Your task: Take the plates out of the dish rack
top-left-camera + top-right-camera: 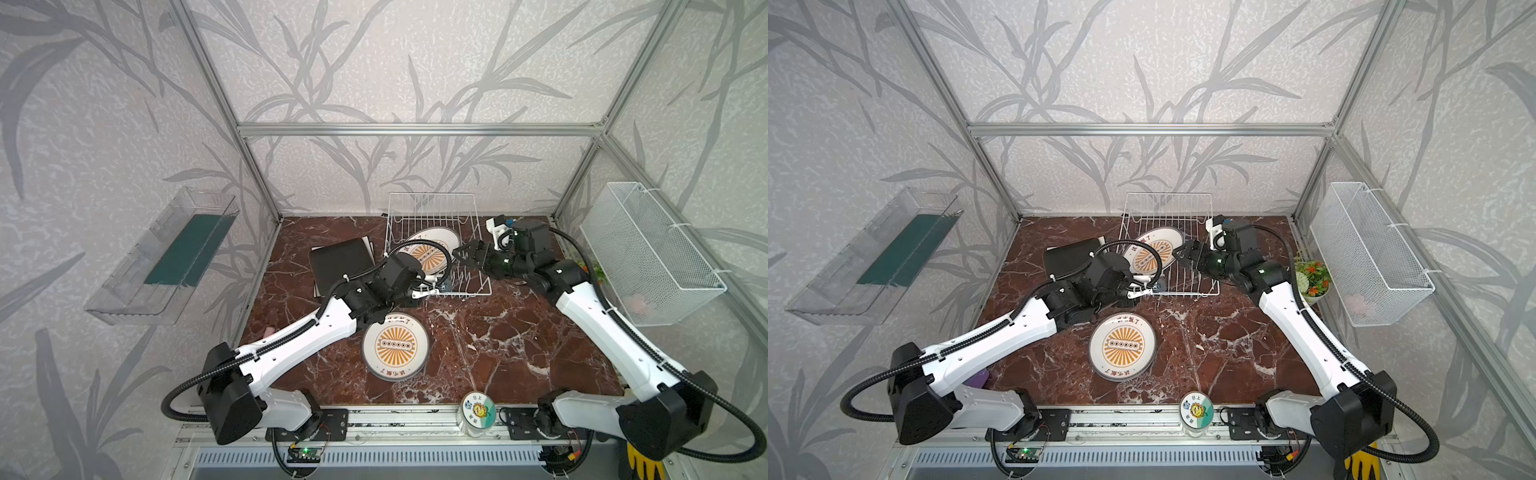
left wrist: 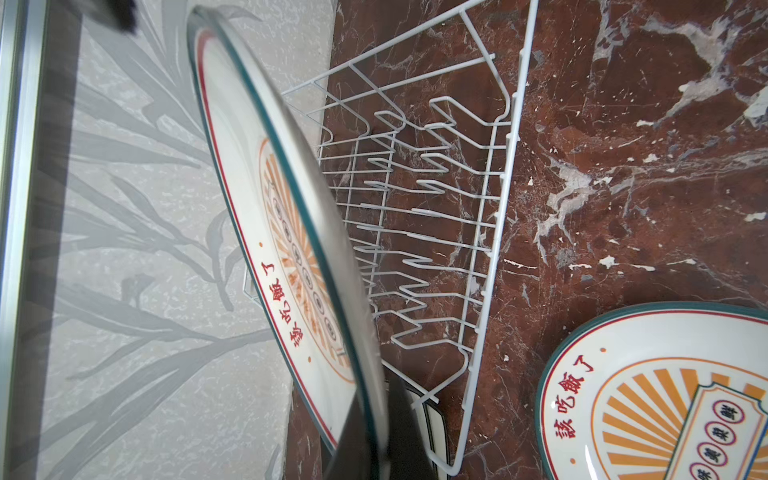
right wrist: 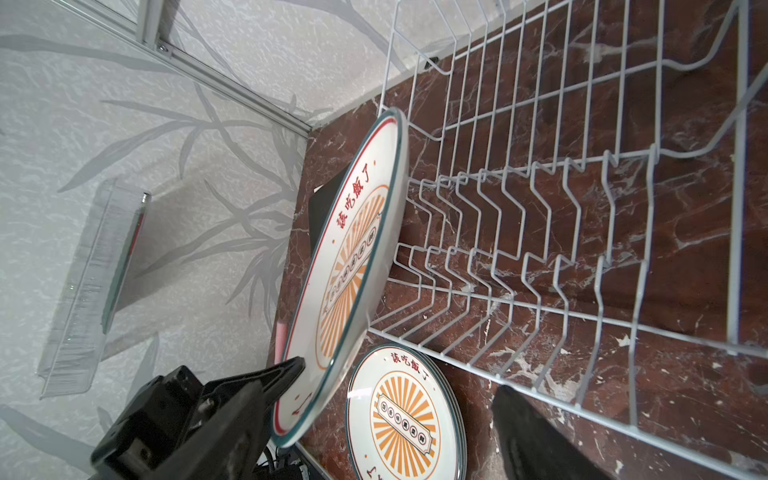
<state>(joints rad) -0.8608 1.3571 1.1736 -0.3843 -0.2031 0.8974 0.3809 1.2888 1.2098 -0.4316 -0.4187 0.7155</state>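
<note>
Near on the red-brown marble bench (image 1: 519, 332) lies a stack of round white orange-sunburst plates (image 1: 395, 347). Beyond it the left fingers (image 2: 405, 444) clamp another sunburst plate (image 1: 432, 254), tilted over the left side of the white wire dish rack (image 1: 431, 194); the right fingers (image 1: 461, 250) gape just right of the plate's rim.

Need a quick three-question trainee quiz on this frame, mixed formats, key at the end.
1. True or false: the dish rack holds three plates.
2. The left claw grips: A) a rack wire, B) the tilted round plate, C) nothing.
3. Fill in: the right claw, beside the rack, is ___ and holds nothing.
Key: 1 false; 2 B; 3 open.
</note>
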